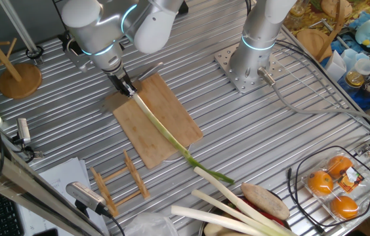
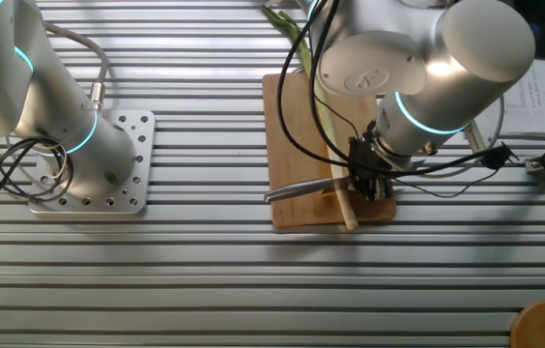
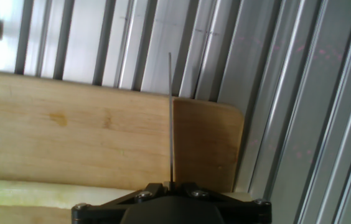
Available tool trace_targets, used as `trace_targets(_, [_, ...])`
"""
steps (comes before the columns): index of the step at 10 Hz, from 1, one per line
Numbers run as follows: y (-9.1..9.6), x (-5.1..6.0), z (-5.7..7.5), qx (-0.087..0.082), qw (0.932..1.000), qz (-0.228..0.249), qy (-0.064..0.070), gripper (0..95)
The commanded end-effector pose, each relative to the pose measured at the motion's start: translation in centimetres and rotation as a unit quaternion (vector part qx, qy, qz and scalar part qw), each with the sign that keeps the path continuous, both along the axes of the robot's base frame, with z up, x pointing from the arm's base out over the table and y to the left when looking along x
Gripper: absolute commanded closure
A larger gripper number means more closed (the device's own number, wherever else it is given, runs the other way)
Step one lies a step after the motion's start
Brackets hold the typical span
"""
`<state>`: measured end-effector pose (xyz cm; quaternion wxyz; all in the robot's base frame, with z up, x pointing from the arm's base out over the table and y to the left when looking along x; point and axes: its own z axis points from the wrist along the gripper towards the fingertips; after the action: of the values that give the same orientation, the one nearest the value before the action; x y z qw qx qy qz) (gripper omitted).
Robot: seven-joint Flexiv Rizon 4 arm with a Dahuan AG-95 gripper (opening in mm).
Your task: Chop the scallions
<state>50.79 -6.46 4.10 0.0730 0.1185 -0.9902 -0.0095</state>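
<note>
One long scallion point(image 1: 165, 134) lies diagonally along the bamboo cutting board point(image 1: 172, 111), its pale end under the hand and its green tip off the board's near corner. My gripper point(image 1: 127, 88) is shut on a knife, whose grey blade point(image 2: 301, 189) sticks out sideways over the board's point(image 2: 292, 126) end, next to the scallion's point(image 2: 347, 211) whitish end. In the hand view the blade point(image 3: 171, 118) appears edge-on as a thin line rising from between the fingers of the gripper point(image 3: 171, 185), above the board point(image 3: 70, 124). The pale scallion point(image 3: 38, 193) runs along the bottom left.
A second arm's base point(image 1: 247, 65) is bolted behind the board. Thick pale stalks point(image 1: 224, 210) and a brown tuber point(image 1: 264, 200) lie at the front. A wire basket of oranges point(image 1: 332, 183) sits front right, a small wooden rack point(image 1: 116, 180) front left, and a wooden stand point(image 1: 18, 78) far left.
</note>
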Motion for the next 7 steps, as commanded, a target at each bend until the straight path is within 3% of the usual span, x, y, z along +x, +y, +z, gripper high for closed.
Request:
trace_targets(1, [0.03, -0.52, -0.14, -0.005, 1.0000, 0.002, 0.000, 95.0])
trace_targets(7, [-0.09, -0.63, -0.21, -0.005, 0.9999, 0.000, 0.012, 95.0])
